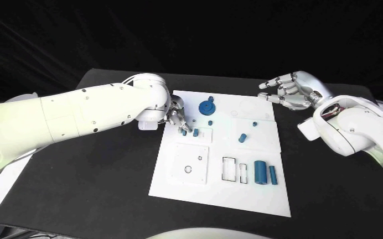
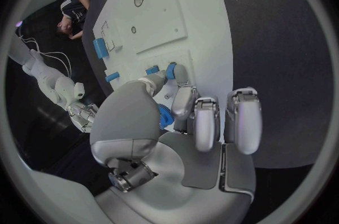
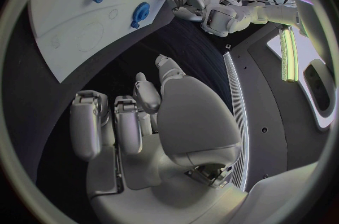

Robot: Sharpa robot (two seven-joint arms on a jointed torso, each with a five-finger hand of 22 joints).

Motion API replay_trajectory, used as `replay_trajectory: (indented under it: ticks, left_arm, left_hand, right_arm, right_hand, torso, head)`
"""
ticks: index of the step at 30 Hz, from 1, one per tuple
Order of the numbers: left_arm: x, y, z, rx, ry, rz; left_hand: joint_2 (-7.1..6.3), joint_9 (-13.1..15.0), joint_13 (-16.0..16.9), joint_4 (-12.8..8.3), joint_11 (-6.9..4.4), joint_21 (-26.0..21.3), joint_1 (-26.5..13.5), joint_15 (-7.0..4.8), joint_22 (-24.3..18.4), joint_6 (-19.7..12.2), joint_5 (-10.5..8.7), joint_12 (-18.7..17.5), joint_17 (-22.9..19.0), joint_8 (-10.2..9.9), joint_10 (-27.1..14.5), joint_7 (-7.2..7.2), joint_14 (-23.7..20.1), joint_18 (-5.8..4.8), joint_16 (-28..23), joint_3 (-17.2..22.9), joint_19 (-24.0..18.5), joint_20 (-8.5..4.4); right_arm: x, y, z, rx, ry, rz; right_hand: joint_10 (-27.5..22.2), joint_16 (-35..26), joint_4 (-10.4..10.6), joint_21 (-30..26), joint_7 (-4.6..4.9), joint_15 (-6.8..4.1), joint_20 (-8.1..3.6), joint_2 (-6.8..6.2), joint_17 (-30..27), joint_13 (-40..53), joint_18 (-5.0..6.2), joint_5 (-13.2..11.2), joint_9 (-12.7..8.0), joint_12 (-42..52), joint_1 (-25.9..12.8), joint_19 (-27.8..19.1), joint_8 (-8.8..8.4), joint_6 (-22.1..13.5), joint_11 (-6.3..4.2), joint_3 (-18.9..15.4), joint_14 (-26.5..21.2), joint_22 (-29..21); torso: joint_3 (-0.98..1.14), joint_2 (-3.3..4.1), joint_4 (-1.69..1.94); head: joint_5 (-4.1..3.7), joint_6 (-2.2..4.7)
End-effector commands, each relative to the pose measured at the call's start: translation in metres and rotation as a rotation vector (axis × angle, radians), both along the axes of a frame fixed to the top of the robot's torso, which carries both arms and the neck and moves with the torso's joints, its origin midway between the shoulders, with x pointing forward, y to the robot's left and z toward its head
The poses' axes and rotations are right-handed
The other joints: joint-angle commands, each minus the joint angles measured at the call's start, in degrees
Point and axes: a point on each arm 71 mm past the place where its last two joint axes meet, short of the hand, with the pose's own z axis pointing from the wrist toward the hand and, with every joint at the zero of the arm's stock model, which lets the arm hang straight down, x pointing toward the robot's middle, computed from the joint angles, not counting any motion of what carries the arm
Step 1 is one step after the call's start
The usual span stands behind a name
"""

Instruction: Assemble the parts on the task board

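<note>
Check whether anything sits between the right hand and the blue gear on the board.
Nothing visible blocks it. The right hand hovers past the task board's far right corner, holding nothing; between it and the blue gear lies only bare white board. The left hand works on the gear's other side.

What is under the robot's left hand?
Under the left hand lies the white task board. Its fingertips touch a small blue part there. Whatever sits directly beneath the palm is covered.

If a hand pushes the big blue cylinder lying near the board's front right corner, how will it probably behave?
The big blue cylinder lies on its side on the flat board, so a sideways push would probably roll it. It looks stiff, likely light, and smooth enough to slip.
</note>
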Motion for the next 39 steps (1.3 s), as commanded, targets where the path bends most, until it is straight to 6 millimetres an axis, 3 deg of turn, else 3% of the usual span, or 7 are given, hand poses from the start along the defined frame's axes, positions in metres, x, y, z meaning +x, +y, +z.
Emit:
replay_trajectory:
  ticks: [1,5,11,20,25,32,39]
  left_arm:
    - [-0.005,0.002,-0.010,0.047,0.050,0.006]
    - [-0.004,0.003,-0.011,0.048,0.051,0.008]
    - [-0.004,0.004,-0.011,0.047,0.049,0.013]
    - [-0.003,0.007,-0.008,-0.022,0.031,0.065]
    - [-0.004,0.010,-0.004,-0.139,0.014,0.132]
    - [-0.005,0.013,0.000,-0.264,0.023,0.197]
    - [-0.005,0.018,0.004,-0.309,-0.026,0.223]
  left_hand:
    - [-0.50,-0.1,0.2,0.7,-0.03,0.3,-0.3,-0.41,11.6,0.5,0.10,0.4,15.1,0.0,0.3,-0.03,6.0,-0.89,0.2,-2.1,4.9,-0.40]
    - [-0.29,-0.3,0.4,2.4,-0.02,0.5,-0.4,-0.41,11.8,0.7,0.16,0.6,15.1,0.1,0.4,-0.05,6.0,-0.93,0.2,-6.5,4.9,-0.41]
    - [0.90,-0.6,0.5,2.8,-0.07,0.6,-0.3,-0.45,12.0,0.8,0.21,0.6,15.1,0.1,0.5,-0.11,6.0,-0.96,0.2,-11.8,5.0,-0.45]
    - [1.44,-0.7,0.2,2.9,-0.07,0.4,-0.3,-0.46,11.9,0.8,0.23,0.4,15.1,0.2,0.3,-0.13,6.0,-0.92,0.2,-13.4,4.9,-0.47]
    - [1.72,-1.0,-3.1,2.9,0.24,-1.5,0.4,-0.26,9.6,-0.5,0.42,-2.6,15.1,-0.4,-1.8,0.30,6.0,-0.33,0.2,-15.0,4.0,-0.34]
    - [2.71,-2.3,-10.9,3.0,1.25,-2.4,0.5,0.55,8.6,-2.9,0.48,-9.3,15.1,-1.9,-6.7,1.46,6.0,-0.10,0.2,-16.4,3.6,0.31]
    - [2.43,-2.8,-12.0,3.0,1.48,-2.8,-0.2,0.78,8.3,-3.0,0.45,-10.2,15.1,-1.9,-7.3,1.66,6.0,0.01,0.2,-17.7,3.5,0.58]
  right_arm:
    - [0.000,0.000,-0.001,-0.009,0.009,0.011]
    - [-0.001,0.001,-0.001,-0.009,0.009,0.013]
    - [-0.001,0.002,-0.001,-0.009,0.009,0.018]
    - [-0.001,0.002,-0.001,-0.010,0.010,0.018]
    - [-0.001,0.002,-0.001,-0.011,0.013,0.020]
    - [0.000,0.002,-0.002,-0.011,0.014,0.014]
    - [0.001,0.002,-0.002,-0.011,0.015,0.013]
  right_hand:
    - [-0.4,-0.3,-0.1,-0.4,0.02,-0.34,-0.11,0.23,13.9,-0.1,0.78,-0.3,0.0,-0.3,-0.1,-0.5,0.32,0.4,0.10,-0.3,5.7,-0.1]
    - [-0.4,-0.3,-0.1,-0.4,0.03,-0.34,-0.10,0.16,13.9,-0.1,0.79,-0.3,0.0,-0.3,-0.1,-0.5,0.31,0.4,0.11,-0.4,5.7,-0.2]
    - [-0.4,-0.3,0.1,-0.4,0.03,-0.31,-0.08,0.13,13.9,-0.1,0.79,-1.3,0.0,-0.3,-0.4,-0.5,0.33,0.3,0.13,-0.8,5.6,-0.1]
    - [-0.5,-0.3,0.1,-0.5,0.03,-0.31,-0.08,0.15,13.9,-0.2,0.79,-1.4,0.0,-0.4,-0.5,-0.5,0.34,0.3,0.13,-0.8,5.7,-0.2]
    - [-0.5,-0.3,0.1,-0.5,0.03,-0.31,-0.08,0.16,13.9,-0.2,0.79,-1.5,0.0,-0.4,-0.5,-0.5,0.35,0.3,0.13,-0.8,5.6,-0.2]
    - [-0.5,-0.3,0.3,-0.5,0.04,-0.30,-0.06,0.42,13.9,-0.2,0.80,-2.0,0.0,-0.4,-0.7,-0.5,0.38,0.3,0.14,-0.9,5.6,-0.2]
    - [-0.5,-0.3,0.4,-0.5,0.04,-0.30,-0.06,0.45,13.9,-0.2,0.79,-2.1,0.0,-0.4,-0.7,-0.5,0.39,0.3,0.15,-1.0,5.6,-0.2]
  torso:
    - [0.01,0.01,0.11]
    - [0.01,-0.06,0.05]
    - [0.02,-0.02,0.07]
    - [-0.05,-0.01,0.01]
    - [-0.02,-0.02,0.02]
    - [-0.02,-0.02,0.09]
    - [0.00,0.01,0.01]
  head:
    - [-0.02,-0.02]
    - [0.00,-0.03]
    - [0.05,-0.04]
    - [0.02,0.05]
    - [0.01,0.08]
    - [-0.08,0.14]
    - [-0.23,0.20]
